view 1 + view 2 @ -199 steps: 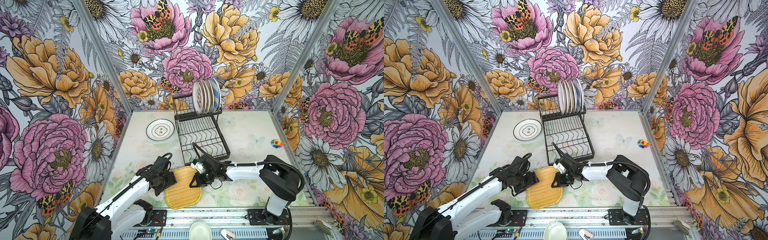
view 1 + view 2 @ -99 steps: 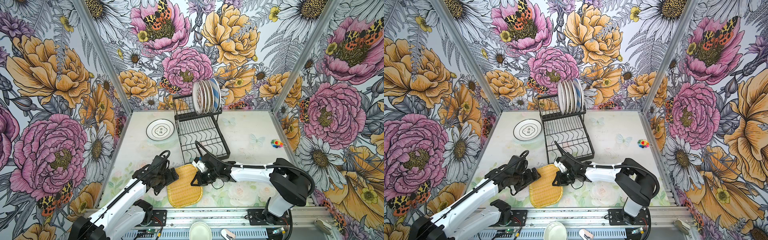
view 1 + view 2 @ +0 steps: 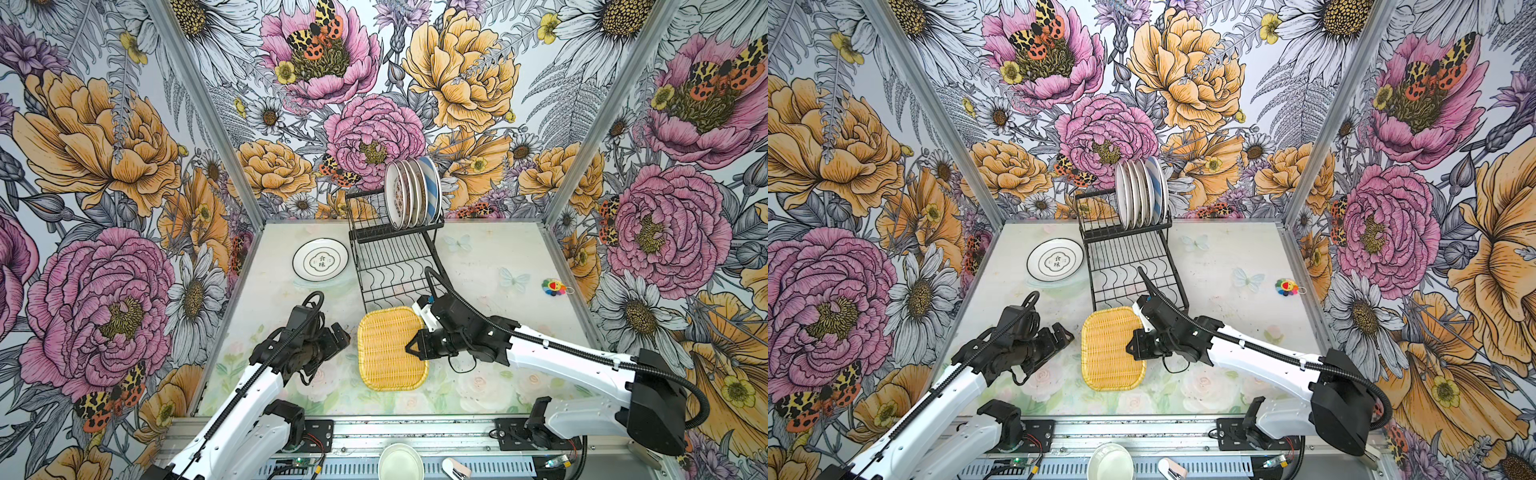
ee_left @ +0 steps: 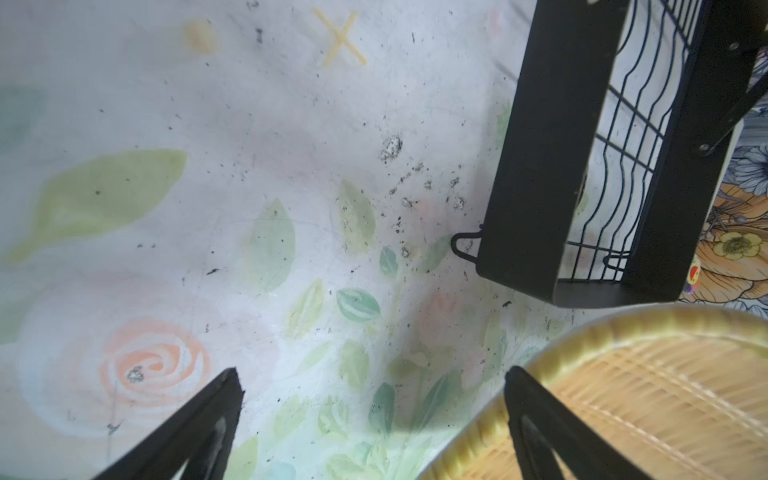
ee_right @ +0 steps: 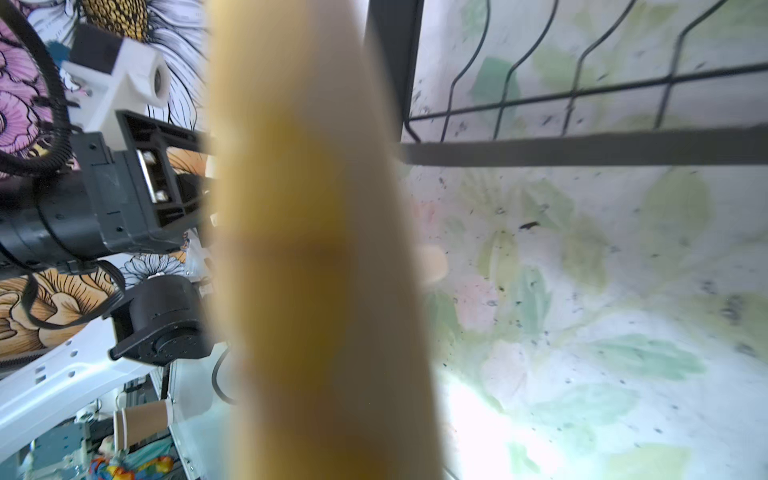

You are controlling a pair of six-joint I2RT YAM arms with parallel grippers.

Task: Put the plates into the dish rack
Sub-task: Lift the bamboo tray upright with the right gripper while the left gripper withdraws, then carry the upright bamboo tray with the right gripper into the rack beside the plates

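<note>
In the right wrist view the yellow woven tray (image 5: pixel 316 249) is only a thick blurred band, seen edge-on across the middle. It hides the right gripper's fingers there and covers part of the dish rack (image 5: pixel 540 145) behind it.

In both top views the right gripper (image 3: pixel 412 347) (image 3: pixel 1133 347) sits at the right rim of the tray (image 3: pixel 388 353) (image 3: pixel 1108 353). Its jaws are together, pinched on that rim, but the fingertips are too dark and small to pick out. The tray is in front of the lower tier of the rack (image 3: pixel 395 270) (image 3: pixel 1129 270), with its far edge right at the rack's front bar. It does not lie flat on the table (image 3: pixel 478 266) but is lifted at the gripped rim.

The left gripper (image 3: pixel 340 334) (image 3: pixel 1064 332) stands just left of the tray, with its jaws wide apart and nothing between them. In the left wrist view its fingers (image 4: pixel 540 424) are cut off by the frame edge. One finger overlaps the tray (image 4: pixel 644 395) at the rim, but contact cannot be judged.

Several plates (image 3: pixel 411 193) (image 3: pixel 1142 193) stand upright, packed together in the rack's upper tier, each hiding most of the next. A white plate (image 3: pixel 320 259) (image 3: pixel 1054 259) with black characters lies flat on the table left of the rack. A pale bowl (image 3: pixel 401 461) sits by the front rail and is cut off at the bottom edge.
</note>
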